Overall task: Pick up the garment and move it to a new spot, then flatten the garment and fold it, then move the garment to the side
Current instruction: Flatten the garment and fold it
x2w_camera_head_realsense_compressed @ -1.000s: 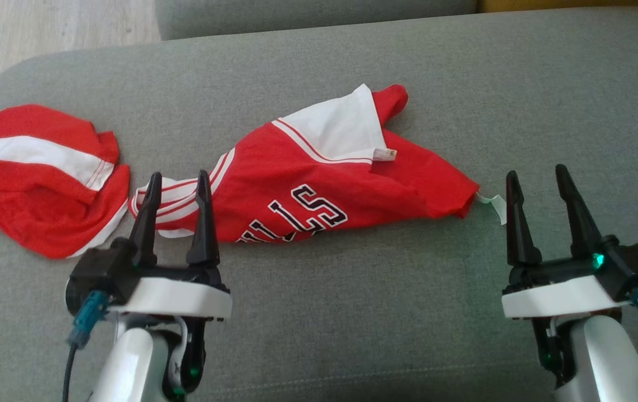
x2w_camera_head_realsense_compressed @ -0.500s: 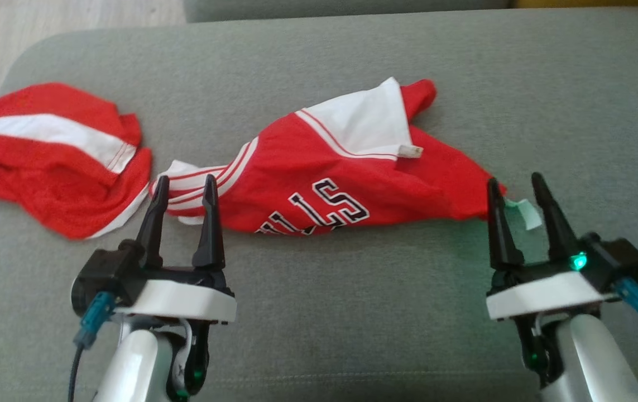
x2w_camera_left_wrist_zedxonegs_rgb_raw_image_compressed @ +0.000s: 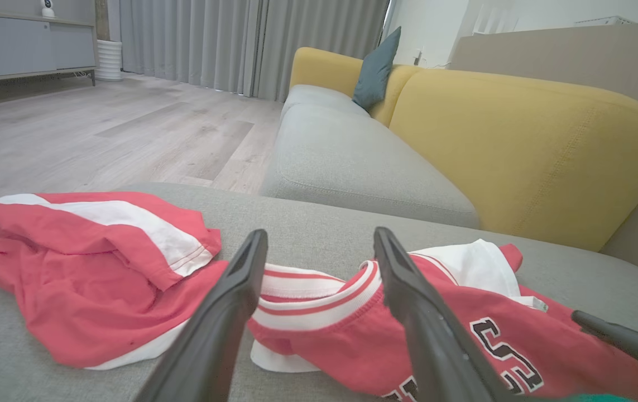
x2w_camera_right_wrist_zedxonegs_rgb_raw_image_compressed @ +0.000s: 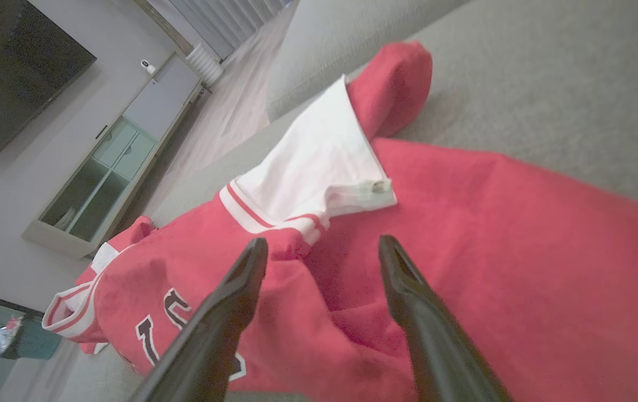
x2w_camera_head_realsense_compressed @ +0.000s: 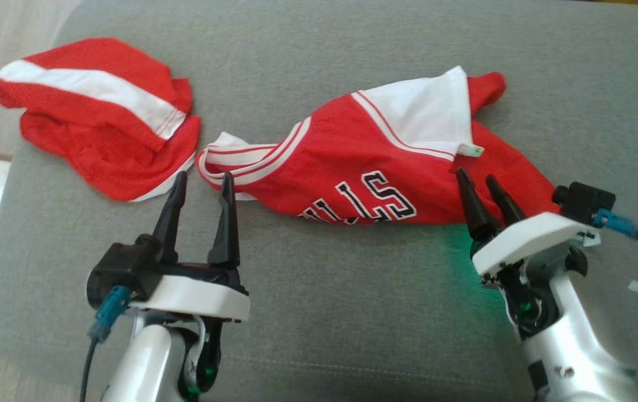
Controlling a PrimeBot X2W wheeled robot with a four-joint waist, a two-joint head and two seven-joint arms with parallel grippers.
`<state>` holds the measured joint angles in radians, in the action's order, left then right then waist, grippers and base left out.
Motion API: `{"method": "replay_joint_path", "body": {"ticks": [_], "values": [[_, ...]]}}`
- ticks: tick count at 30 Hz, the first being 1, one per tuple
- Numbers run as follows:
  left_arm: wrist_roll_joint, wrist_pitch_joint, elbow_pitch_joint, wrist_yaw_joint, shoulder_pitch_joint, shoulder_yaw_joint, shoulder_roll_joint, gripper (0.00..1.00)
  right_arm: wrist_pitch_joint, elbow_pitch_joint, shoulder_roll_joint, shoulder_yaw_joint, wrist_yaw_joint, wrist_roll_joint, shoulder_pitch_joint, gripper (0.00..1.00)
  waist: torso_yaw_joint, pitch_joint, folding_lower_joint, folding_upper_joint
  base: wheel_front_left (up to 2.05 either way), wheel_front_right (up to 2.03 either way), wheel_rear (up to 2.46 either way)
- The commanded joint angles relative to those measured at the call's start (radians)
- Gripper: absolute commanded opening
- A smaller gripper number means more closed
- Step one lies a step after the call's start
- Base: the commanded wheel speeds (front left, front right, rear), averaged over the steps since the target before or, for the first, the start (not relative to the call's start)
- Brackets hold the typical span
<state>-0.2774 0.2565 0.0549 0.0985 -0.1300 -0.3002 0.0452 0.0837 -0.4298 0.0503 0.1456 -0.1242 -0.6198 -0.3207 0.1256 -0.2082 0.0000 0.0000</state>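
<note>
Since the earlier frames your right gripper (x2w_camera_head_realsense_compressed: 473,174) has swung in from the bare cushion beside the jersey's right end and turned inward. Its fingertips now stand over the red cloth, just below the small tag (x2w_camera_head_realsense_compressed: 472,149) at the corner of the white panel (x2w_camera_head_realsense_compressed: 425,106). Note that the whole head view has also slid sideways; that is the camera's shift, and the garments lie as they did on the grey cushion (x2w_camera_head_realsense_compressed: 352,312). The jersey (x2w_camera_head_realsense_compressed: 374,167) lies crumpled across the middle of the cushion, running from a striped red-and-white band (x2w_camera_head_realsense_compressed: 240,162) at its left end to a red point at its right. Black-and-white lettering (x2w_camera_head_realsense_compressed: 374,201) lies along its near edge, and the white panel is folded over its far side. Your right gripper is spread and grasps nothing; in its wrist view both fingers frame a rumpled red fold, but whether they touch the cloth cannot be told. Your left gripper (x2w_camera_head_realsense_compressed: 204,175) is likewise spread and empty. It stands at the jersey's left end with its tips just short of the striped band, which shows between the two fingers in the left wrist view; contact cannot be confirmed there either. A second red garment (x2w_camera_head_realsense_compressed: 101,117) with a white stripe lies bunched at the cushion's far left corner, just beside the jersey's band. The left wrist view shows a yellow backrest (x2w_camera_left_wrist_zedxonegs_rgb_raw_image_compressed: 519,151) and pale wooden floor (x2w_camera_left_wrist_zedxonegs_rgb_raw_image_compressed: 101,128) beyond the cushion.
</note>
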Motion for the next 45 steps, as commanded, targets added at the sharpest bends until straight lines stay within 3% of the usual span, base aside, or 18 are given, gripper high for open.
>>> {"method": "replay_joint_path", "body": {"ticks": [1, 9, 17, 18, 19, 20, 26, 32, 39, 45], "values": [[-0.009, 0.005, -0.031, 0.008, -0.04, 0.023, 0.005, 1.0, 0.024, 0.004, 0.0, 0.011, -0.007, -0.036, -0.053, 1.0, 0.019, -0.008, 0.0, 0.0, 0.0, 0.0, 0.0], [-0.013, 0.005, -0.026, 0.01, -0.045, 0.007, 0.005, 1.0, 0.112, -0.188, 0.0, 0.004, -0.007, -0.193, -0.198, 1.0, 0.06, -0.01, 0.0, 0.0, 0.0, 0.0, 0.0], [-0.02, 0.005, -0.026, 0.014, -0.045, -0.008, 0.005, 1.0, 0.077, -0.391, 0.0, -0.002, -0.007, -0.239, -0.341, 1.0, 0.09, -0.015, 0.0, 0.0, 0.0, 0.0, 0.0], [-0.02, 0.005, -0.026, 0.015, -0.045, -0.008, 0.005, 1.0, 0.07, -0.41, 0.0, 0.003, -0.007, -0.242, -0.355, 0.76, 0.092, -0.015, 0.0, 0.0, 0.0, 0.0, 0.0], [-0.02, 0.005, -0.025, 0.015, -0.045, -0.008, 0.005, 1.0, 0.06, -0.425, 0.0, 0.006, -0.007, -0.247, -0.368, 0.07, 0.093, -0.014, 0.0, 0.0, 0.0, 0.0, 0.0], [-0.02, 0.005, -0.025, 0.015, -0.044, -0.007, 0.005, 1.0, 0.048, -0.436, 0.0, 0.012, -0.007, -0.25, -0.379, 0.0, 0.094, -0.014, 0.0, 0.0, 0.0, 0.0, 0.0], [-0.017, 0.005, -0.022, 0.019, -0.036, 0.004, 0.005, 1.0, -0.062, -0.443, 0.0, 0.056, -0.007, -0.233, -0.401, 0.0, 0.08, 0.011, 0.0, 0.0, 0.0, 0.0, 0.0], [-0.009, 0.005, -0.023, 0.019, -0.016, 0.016, 0.005, 1.0, -0.181, -0.362, 0.001, 0.077, -0.007, -0.163, -0.371, 0.0, 0.04, 0.055, 0.0, 0.0, 0.0, 0.0, 0.0], [-0.003, 0.005, -0.028, 0.018, 0.002, 0.029, 0.005, 1.0, -0.233, -0.143, 0.062, 0.094, -0.007, -0.031, -0.322, 0.0, -0.003, 0.099, 0.0, 0.0, 0.0, 0.0, 0.0], [-0.011, 0.005, -0.043, 0.02, 0.006, 0.022, 0.005, 1.0, -0.173, 0.167, 0.131, 0.063, -0.007, 0.065, -0.296, 0.0, -0.001, 0.109, 0.0, 0.0, 0.0, 0.0, 0.0]]}}
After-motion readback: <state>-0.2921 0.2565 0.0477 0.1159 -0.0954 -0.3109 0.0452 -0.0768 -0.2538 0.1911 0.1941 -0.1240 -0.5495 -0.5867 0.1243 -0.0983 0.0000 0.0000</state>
